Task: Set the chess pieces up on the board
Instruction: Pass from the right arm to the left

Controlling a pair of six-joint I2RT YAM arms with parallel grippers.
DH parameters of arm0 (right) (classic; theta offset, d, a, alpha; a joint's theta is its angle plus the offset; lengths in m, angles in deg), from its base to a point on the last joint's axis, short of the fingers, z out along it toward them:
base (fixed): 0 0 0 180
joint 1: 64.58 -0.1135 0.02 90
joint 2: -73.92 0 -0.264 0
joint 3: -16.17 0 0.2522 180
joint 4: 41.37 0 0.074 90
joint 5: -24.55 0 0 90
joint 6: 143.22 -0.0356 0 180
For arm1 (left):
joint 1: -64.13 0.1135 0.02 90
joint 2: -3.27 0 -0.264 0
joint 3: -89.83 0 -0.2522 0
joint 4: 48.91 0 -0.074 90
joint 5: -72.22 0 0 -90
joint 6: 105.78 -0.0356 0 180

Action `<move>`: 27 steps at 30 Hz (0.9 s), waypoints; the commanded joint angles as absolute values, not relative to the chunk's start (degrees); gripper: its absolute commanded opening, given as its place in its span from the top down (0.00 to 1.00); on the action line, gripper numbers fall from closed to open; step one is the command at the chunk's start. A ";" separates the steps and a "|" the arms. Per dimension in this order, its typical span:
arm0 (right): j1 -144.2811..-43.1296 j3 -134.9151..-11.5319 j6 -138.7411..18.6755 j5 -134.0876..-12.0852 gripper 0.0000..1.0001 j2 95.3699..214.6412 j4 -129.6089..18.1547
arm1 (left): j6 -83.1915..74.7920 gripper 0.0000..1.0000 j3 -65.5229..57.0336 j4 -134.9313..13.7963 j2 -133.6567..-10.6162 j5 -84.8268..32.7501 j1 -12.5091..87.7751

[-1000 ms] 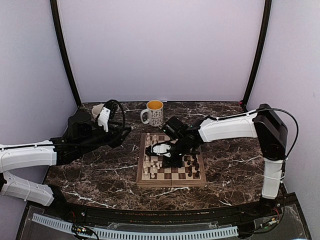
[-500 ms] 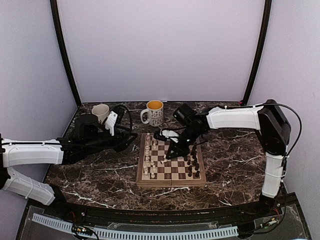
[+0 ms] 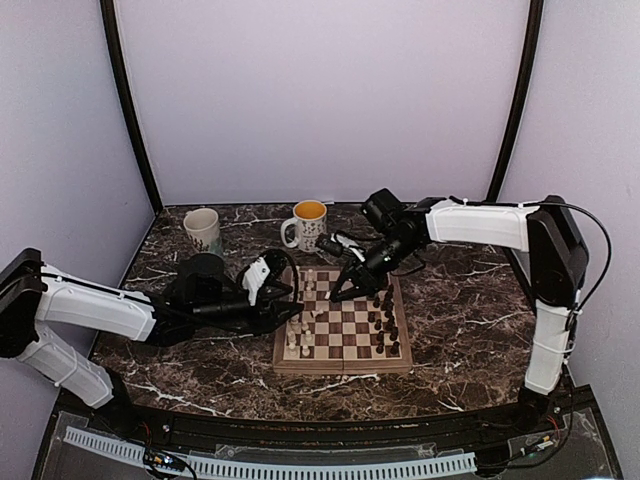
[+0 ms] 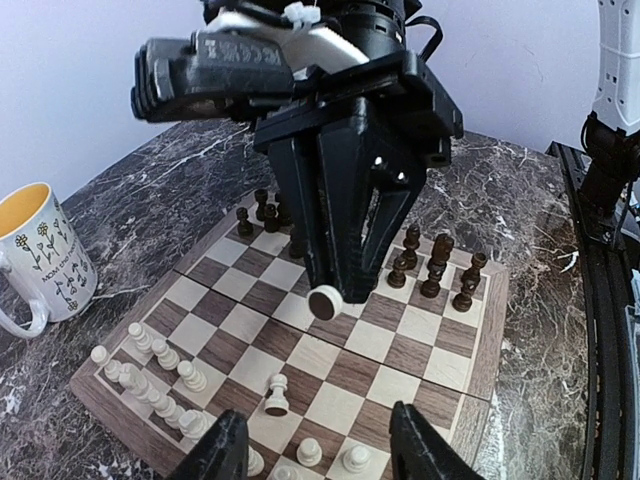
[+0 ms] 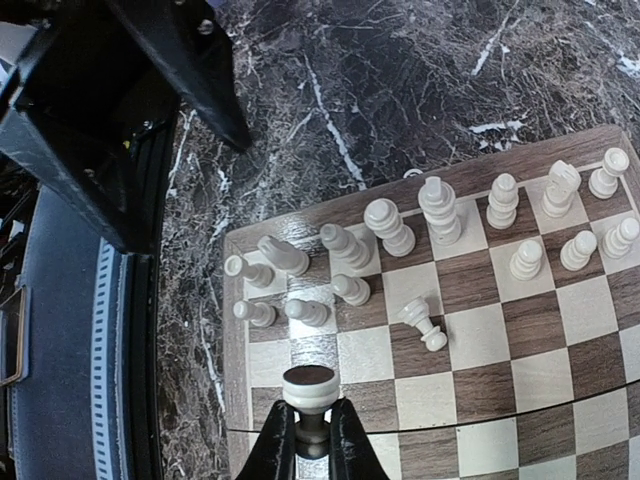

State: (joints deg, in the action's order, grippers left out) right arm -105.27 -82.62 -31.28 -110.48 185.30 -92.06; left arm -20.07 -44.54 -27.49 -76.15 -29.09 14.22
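Observation:
The board (image 3: 341,366) lies mid-table, with cream-white chess pieces (image 3: 299,325) along its left side and dark chess pieces (image 3: 385,318) along its right. My right gripper (image 3: 338,296) hangs over the board's far left part, shut on a cream-white piece (image 5: 310,384) by its stem. That held piece's round base (image 4: 325,301) faces the left wrist camera. One white piece lies on its side apart from its rows. My left gripper (image 4: 320,452) is open and empty, low over the board's left edge (image 3: 290,303).
A yellow-lined patterned mug (image 3: 308,225) stands just behind the board, and a cream mug (image 3: 203,230) stands at the back left. The two grippers are close together over the board's left half. Dark marble table (image 3: 470,310) surrounds the board.
My left arm has swung from the back left down to the board's left edge. The right gripper has closed on a white piece and lifted it toward the board's far side.

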 commanded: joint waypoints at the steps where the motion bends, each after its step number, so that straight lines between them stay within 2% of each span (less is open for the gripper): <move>1: -104.47 -83.06 -28.83 -117.66 0.90 181.81 -95.07 | -23.84 0.49 -42.53 -23.79 -77.47 -31.18 13.46; 9: -104.61 -84.51 -27.08 -125.95 0.88 183.06 -99.02 | -36.34 0.44 -37.82 -24.90 -80.58 -35.57 12.01; 15: -105.22 -85.89 -24.01 -127.83 0.88 184.75 -103.07 | -46.34 0.44 -31.85 -34.40 -82.66 -34.45 10.14; 23: -105.45 -85.88 -23.73 -128.52 0.87 185.11 -103.64 | -55.05 0.48 -25.92 -42.48 -85.20 -30.44 7.48; 27: -105.45 -85.62 -23.71 -128.55 0.87 185.26 -103.65 | -56.43 0.54 -24.65 -43.76 -86.25 -29.61 7.19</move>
State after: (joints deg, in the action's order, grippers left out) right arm -105.09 -84.59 -24.68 -127.20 184.14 -102.92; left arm -52.38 -26.81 -39.86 -85.61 -31.25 7.60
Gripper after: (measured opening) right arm 0.131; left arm 0.488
